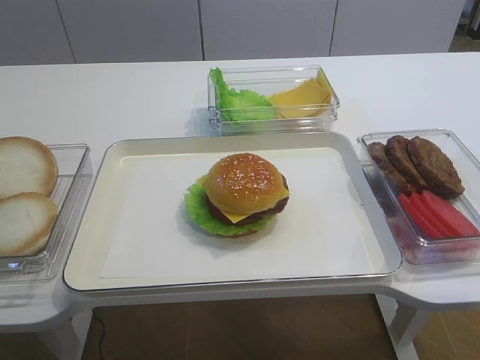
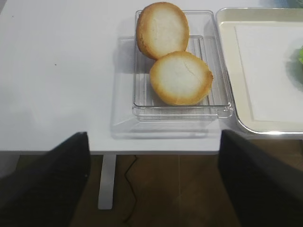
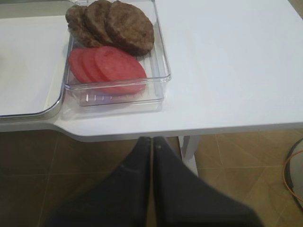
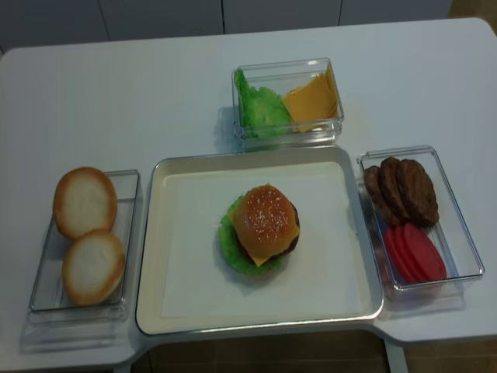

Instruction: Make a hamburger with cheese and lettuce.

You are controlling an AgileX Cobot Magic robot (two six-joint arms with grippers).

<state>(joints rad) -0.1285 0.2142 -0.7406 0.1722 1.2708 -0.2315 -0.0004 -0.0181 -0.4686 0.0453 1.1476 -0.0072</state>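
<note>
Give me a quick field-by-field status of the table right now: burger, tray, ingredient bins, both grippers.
hamburger: assembled with its sesame top on, mid tray
cheese: yellow corner showing under the top bun
lettuce: frills out around the stack's lower edge
left bin: two pale bun halves
rear bin: loose lettuce leaves and cheese slices
right bin: brown patties and tomato slices
left gripper: open, empty, off the table's near edge
right gripper: shut, empty, off the table's near edge

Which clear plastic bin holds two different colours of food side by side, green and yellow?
The clear bin behind the tray: green lettuce leaves left, yellow cheese slices right. The side bins hold buns or patties with tomato.
</note>
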